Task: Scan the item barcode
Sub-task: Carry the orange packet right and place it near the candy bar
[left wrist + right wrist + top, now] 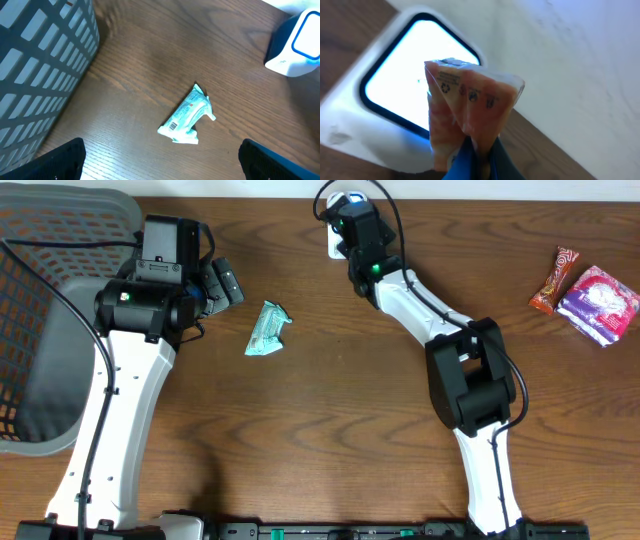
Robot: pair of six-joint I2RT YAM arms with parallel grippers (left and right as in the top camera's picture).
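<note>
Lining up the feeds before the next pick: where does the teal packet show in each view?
Overhead: teal packet lies on the table, left of centre.
Left wrist: just below centre, label up.
Right wrist: not in it; an orange packet fills the middle.
Shared landmark: the white scanner, top centre overhead, top right in left wrist, left half in right wrist.

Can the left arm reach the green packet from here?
Probably yes: the left end effector is open near the packet, with only bare table between them.
</note>
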